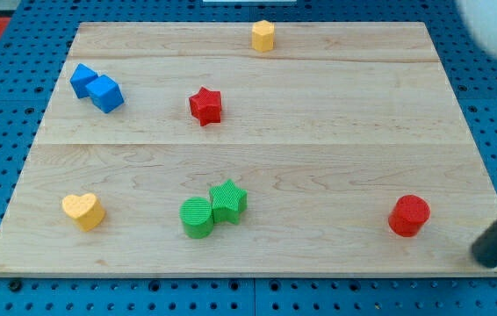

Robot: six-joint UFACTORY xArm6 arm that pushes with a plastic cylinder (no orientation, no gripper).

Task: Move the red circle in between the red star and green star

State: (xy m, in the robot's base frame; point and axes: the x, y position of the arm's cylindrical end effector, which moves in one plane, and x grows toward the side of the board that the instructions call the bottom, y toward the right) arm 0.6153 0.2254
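Note:
The red circle (408, 216) sits near the view's bottom right of the wooden board (319, 158). The red star (205, 105) lies in the upper middle-left. The green star (228, 201) lies at the lower middle, touching a green circle (198, 217) on its left. My tip (489, 257) is the lower end of a dark rod that enters from the view's right edge. It stands to the right of and slightly below the red circle, apart from it, near the board's bottom right corner.
Two blue blocks (96, 87) touch each other at the upper left. A yellow heart (83, 211) lies at the lower left. A yellow hexagon-like block (263, 36) sits at the top edge. A blurred white shape fills the view's top right corner.

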